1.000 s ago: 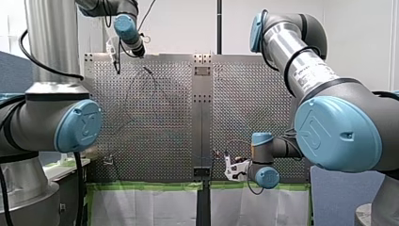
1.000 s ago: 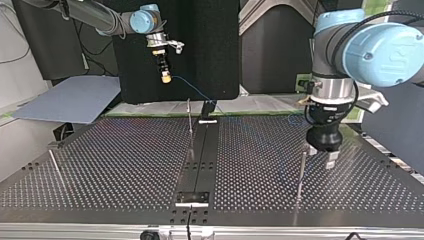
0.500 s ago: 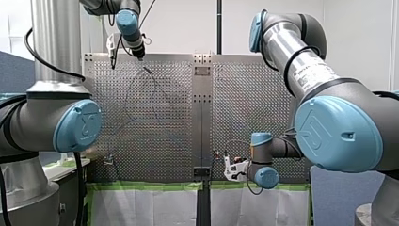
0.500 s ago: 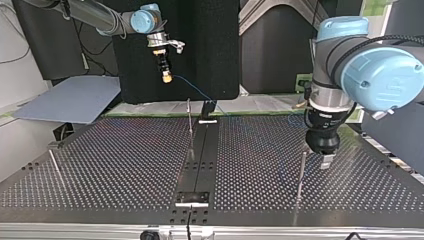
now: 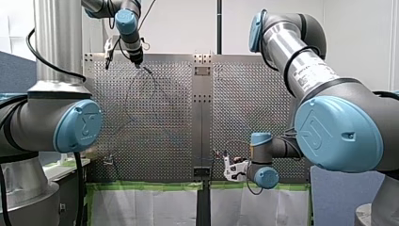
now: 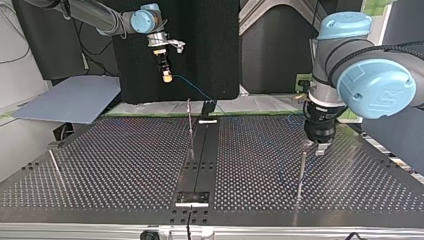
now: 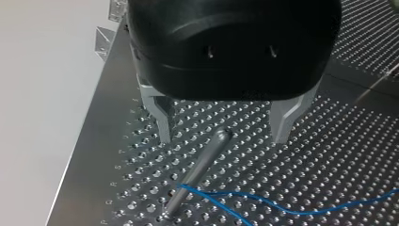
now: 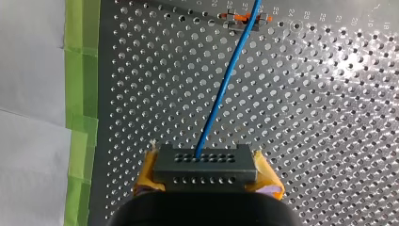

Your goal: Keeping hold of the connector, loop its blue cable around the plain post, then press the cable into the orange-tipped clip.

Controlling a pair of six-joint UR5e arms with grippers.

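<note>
Right wrist view: connector [image 8: 221,162] clamped in yellow-padded right gripper [image 8: 207,172], cable [image 8: 226,80] running ahead over clip [image 8: 244,20]; left gripper [image 7: 222,136] open just above post [image 7: 197,169], cable beside its foot; loop apparently underway, next needing cable drawn round post, connector kept clamped.

Plain post [image 7: 197,176] pokes up right btwn my left gripper's [image 7: 222,139] spread jaws, blue cable [image 7: 282,207] crossing by its base. Past the connector [image 8: 204,165]: open table [image 8: 329,117] both sides of cable, orange-tipped clip [image 8: 244,20] ahead.
</note>
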